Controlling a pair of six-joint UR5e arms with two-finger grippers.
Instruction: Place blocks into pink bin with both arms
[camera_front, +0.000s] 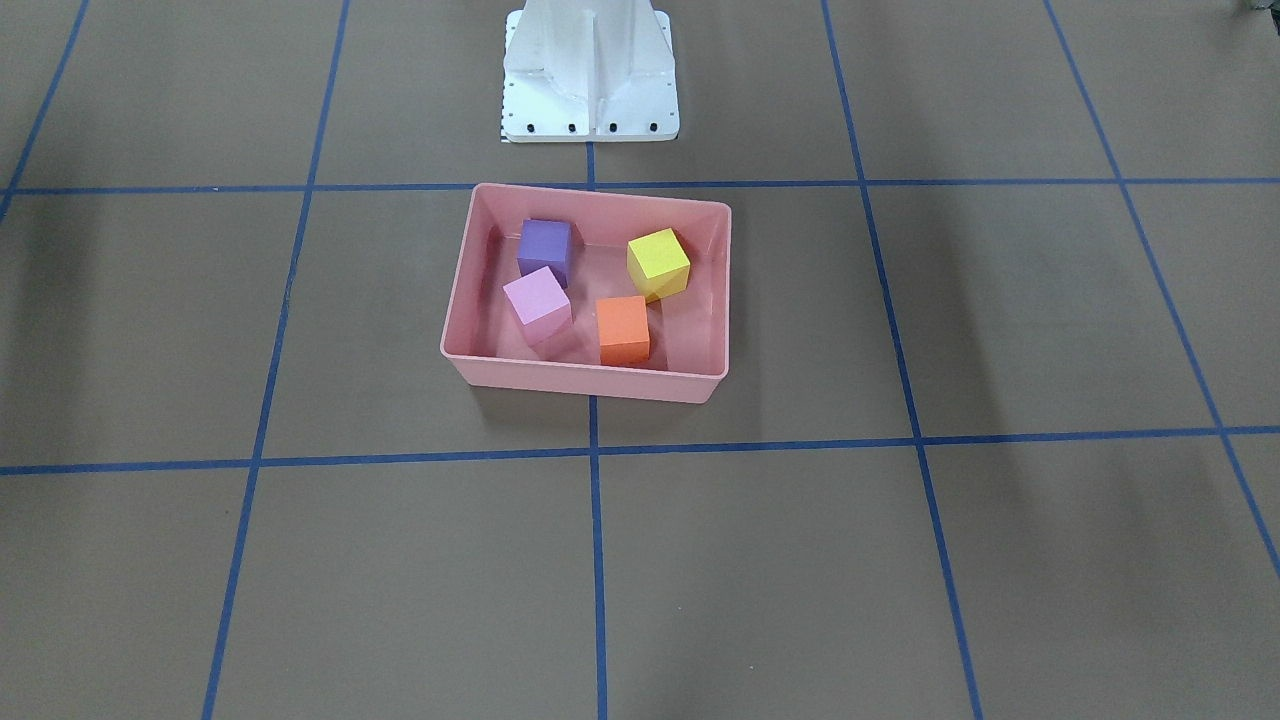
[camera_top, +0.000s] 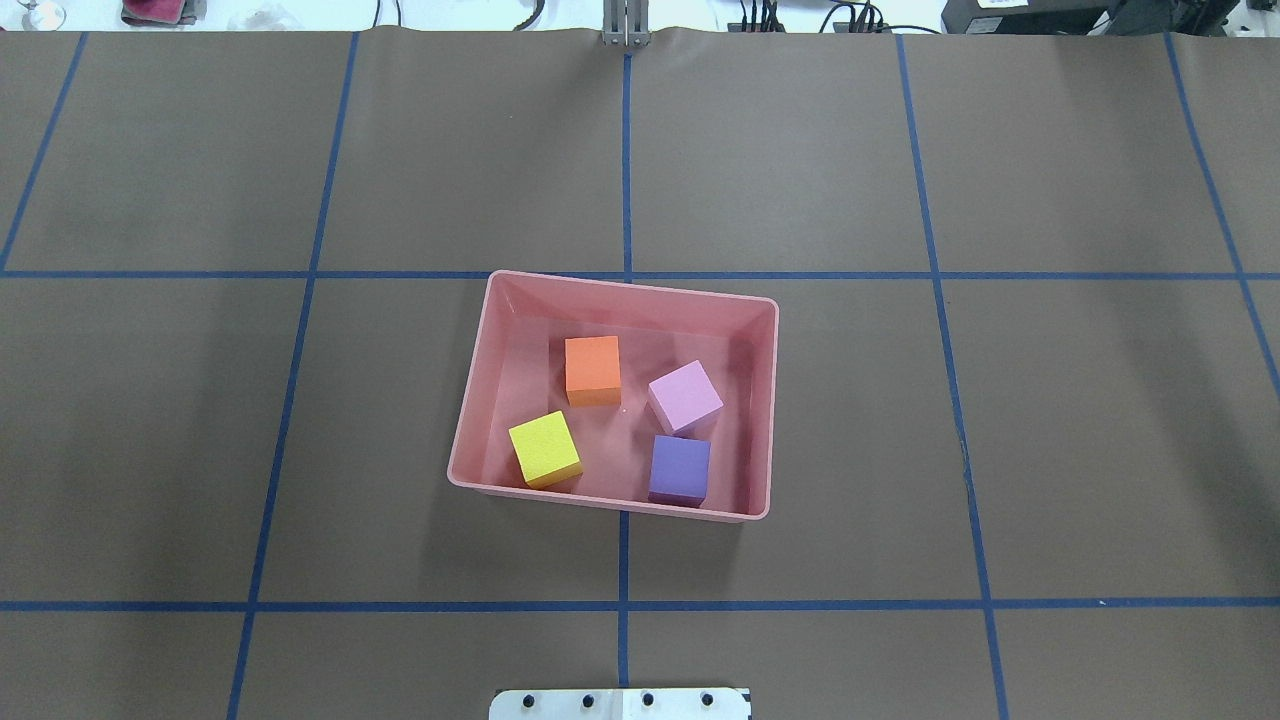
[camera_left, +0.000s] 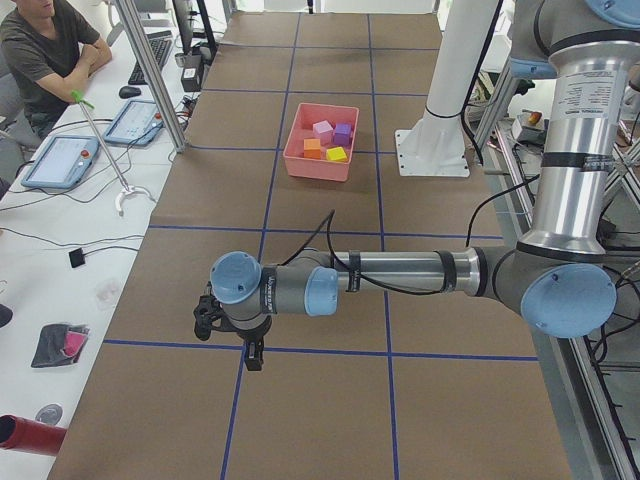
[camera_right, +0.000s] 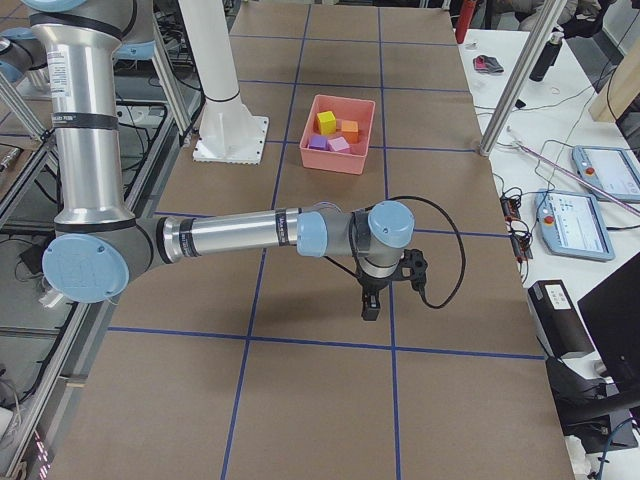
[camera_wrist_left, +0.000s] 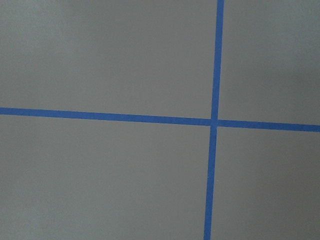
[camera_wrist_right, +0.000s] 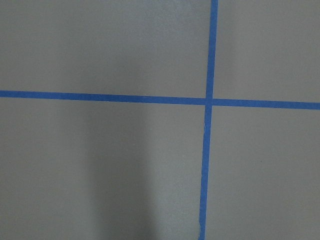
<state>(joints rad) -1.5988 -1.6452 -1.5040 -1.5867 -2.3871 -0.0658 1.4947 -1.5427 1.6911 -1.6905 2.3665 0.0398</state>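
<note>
Salmon-pink shallow plastic bin (camera_top: 762, 410) sits open side up on the brown paper-covered counter (camera_top: 900, 450). It straddles the centre tape line right in front of the white pedestal base (camera_front: 590, 80), which I read as a spot either arm reaches equally. Its long axis runs across the counter, left to right for the robot, skewed slightly off the blue tape grid.

All four small matte blocks lie on the bin floor: purple cube (camera_top: 680, 470) just beside light-pink cube (camera_top: 685, 396), with orange cube (camera_top: 592, 370) and yellow cube (camera_top: 545, 449) apart from them. Task looks done to me.

The left tool (camera_left: 252, 355) and right tool (camera_right: 370, 305) hang pointing down at opposite counter ends, well apart from the bin. I cannot tell how far either is open, but neither holds anything. The wrist views show only tape crossings.
</note>
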